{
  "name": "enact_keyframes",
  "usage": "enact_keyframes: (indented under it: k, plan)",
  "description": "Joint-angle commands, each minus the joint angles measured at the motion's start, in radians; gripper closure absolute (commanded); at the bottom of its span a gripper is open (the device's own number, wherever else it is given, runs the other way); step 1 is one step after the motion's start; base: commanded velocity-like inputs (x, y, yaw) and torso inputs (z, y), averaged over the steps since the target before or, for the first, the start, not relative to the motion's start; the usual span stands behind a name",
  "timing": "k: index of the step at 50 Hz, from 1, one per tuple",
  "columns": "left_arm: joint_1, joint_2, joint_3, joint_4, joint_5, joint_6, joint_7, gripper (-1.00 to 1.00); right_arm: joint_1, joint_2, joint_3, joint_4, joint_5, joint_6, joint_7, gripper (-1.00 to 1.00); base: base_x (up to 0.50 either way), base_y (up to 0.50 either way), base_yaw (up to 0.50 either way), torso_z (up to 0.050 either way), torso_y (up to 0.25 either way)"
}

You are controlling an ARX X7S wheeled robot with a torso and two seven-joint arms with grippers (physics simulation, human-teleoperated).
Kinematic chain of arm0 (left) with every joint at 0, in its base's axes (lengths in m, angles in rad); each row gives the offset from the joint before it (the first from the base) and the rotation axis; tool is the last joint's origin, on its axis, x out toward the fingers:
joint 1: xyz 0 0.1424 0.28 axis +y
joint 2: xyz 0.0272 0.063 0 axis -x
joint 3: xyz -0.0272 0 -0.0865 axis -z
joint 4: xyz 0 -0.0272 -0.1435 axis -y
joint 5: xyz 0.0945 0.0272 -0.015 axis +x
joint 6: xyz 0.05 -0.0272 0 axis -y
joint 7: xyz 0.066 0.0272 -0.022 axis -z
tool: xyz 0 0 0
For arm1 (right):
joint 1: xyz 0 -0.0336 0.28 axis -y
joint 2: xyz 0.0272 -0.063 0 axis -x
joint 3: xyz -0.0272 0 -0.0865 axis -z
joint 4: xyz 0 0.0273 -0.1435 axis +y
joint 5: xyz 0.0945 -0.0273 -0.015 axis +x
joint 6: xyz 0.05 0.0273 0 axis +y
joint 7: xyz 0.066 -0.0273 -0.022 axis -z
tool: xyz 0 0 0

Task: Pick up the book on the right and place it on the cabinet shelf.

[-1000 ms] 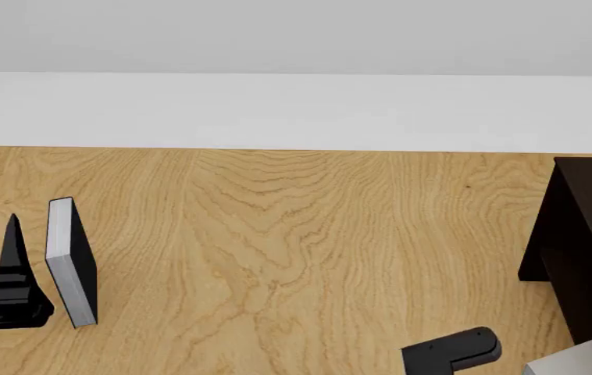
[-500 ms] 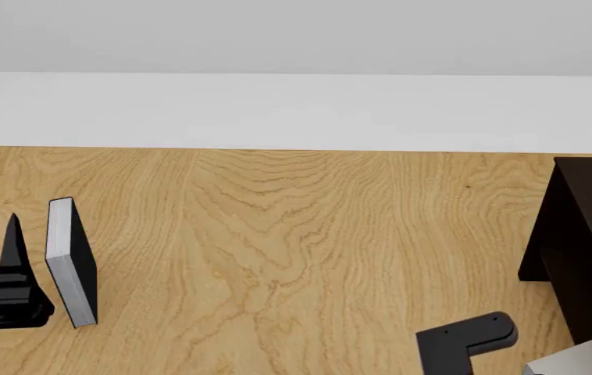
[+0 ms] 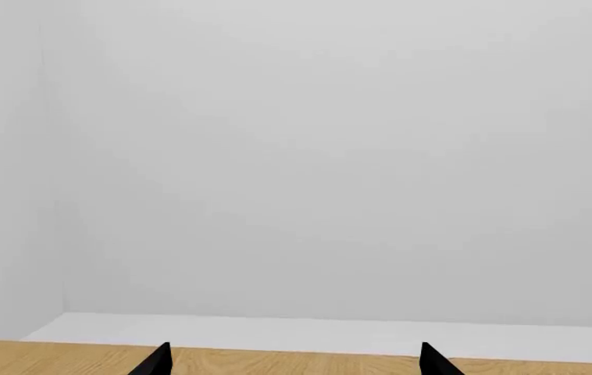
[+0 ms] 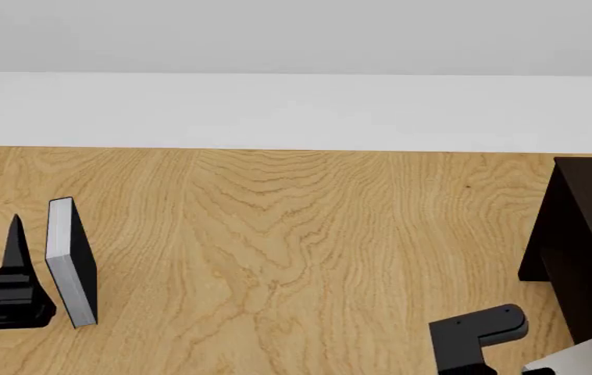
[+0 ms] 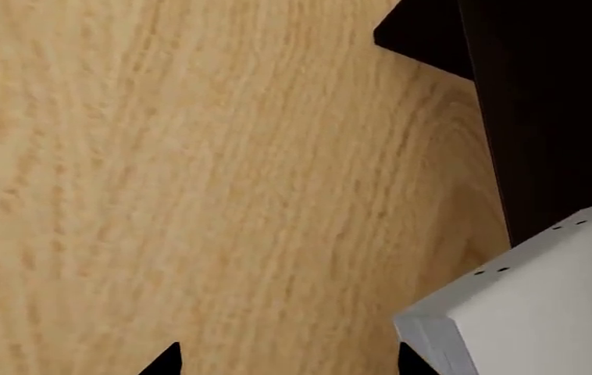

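The book [image 4: 591, 357], light grey and thick, shows only as a corner at the head view's lower right edge, against the dark cabinet shelf [image 4: 588, 242]. In the right wrist view the book [image 5: 541, 308] lies beside the cabinet shelf [image 5: 551, 109], and my right gripper [image 5: 286, 361] is open over bare wood, one fingertip [image 5: 413, 359] close to the book's near corner. The right arm's black link [image 4: 479, 332] sits just left of the book. My left gripper [image 3: 296, 361] is open and empty, facing the wall.
A black-covered book [image 4: 70, 262] stands upright on the wooden table [image 4: 275, 250] at the left, next to my left gripper's finger [image 4: 15, 242]. A white wall runs behind the table's far edge.
The right arm's black link has moved right, towards the book and the cabinet. The left arm has barely shifted. Neither book has moved.
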Motion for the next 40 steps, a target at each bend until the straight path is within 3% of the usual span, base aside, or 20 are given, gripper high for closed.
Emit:
enact_keyframes:
  k: [1, 13, 27, 40]
  plan:
    - [-0.001, -0.001, 0.001, -0.002, 0.000, 0.000, -0.002, -1.00, 0.062, -0.018, -0.021, 0.182, -0.031, -0.092, -0.022, -1.00, 0.00, 0.00, 0.00, 0.000, 0.000]
    - [-0.004, 0.000, 0.006, -0.011, 0.003, 0.004, -0.003, -1.00, 0.088, -0.003, -0.010, 0.227, -0.039, -0.101, 0.001, -1.00, 0.00, 0.00, 0.00, 0.000, 0.000]
    - [-0.004, 0.000, 0.012, -0.018, 0.006, 0.008, -0.002, -1.00, 0.034, 0.091, 0.042, -0.108, -0.029, 0.134, 0.082, -1.00, 0.00, 0.00, 0.00, 0.000, 0.000]
    - [-0.006, 0.001, 0.017, -0.027, 0.009, 0.014, -0.002, -1.00, 0.099, 0.102, 0.033, 0.060, -0.056, 0.059, 0.083, -1.00, 0.00, 0.00, 0.00, 0.000, 0.000]
